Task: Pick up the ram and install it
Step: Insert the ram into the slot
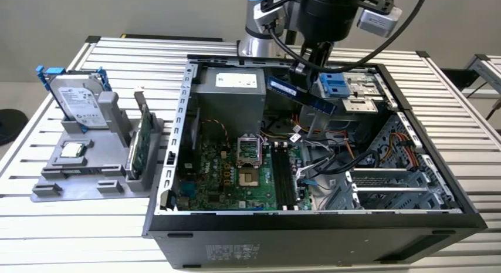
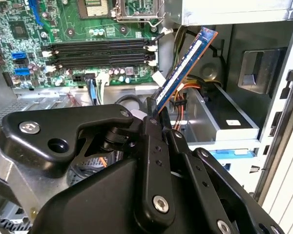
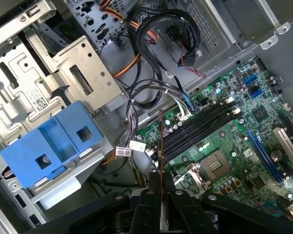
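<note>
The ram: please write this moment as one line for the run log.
gripper: shut on ram | ram: tilted, above open case | motherboard slots: empty

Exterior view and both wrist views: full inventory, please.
long dark ram stick: one, blue-black, tilted above the case
open metal computer case: one, black, on white slatted table
flat motherboard: one, green, case floor
plastic drive caddy: one, blue, inside the case
metal hard drive in blue frame: one, silver, standing on grey holder, exterior view's left
card with metal bracket: one, green, same holder
robot's hand: one, black, shut on the ram
</note>
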`<state>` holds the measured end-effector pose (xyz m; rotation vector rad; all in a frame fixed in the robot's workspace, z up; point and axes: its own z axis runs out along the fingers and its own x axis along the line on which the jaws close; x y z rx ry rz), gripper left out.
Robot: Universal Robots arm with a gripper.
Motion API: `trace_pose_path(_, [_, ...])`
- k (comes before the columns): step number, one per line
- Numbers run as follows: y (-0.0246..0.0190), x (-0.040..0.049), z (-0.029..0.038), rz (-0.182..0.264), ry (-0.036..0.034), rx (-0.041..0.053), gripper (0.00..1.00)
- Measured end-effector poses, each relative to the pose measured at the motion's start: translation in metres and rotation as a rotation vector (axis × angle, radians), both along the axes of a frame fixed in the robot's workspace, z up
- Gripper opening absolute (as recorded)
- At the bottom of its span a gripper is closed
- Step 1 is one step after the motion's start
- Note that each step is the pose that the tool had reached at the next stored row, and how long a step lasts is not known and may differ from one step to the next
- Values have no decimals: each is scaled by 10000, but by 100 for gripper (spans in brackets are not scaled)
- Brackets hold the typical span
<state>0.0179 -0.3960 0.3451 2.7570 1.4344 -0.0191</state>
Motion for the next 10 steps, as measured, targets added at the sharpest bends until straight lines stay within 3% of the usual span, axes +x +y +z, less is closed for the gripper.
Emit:
trace_pose_path(2, [0,7,-18,-108,-1,0,0])
trace_pose_path(10, [0,12,-81,-1261,0,0,0])
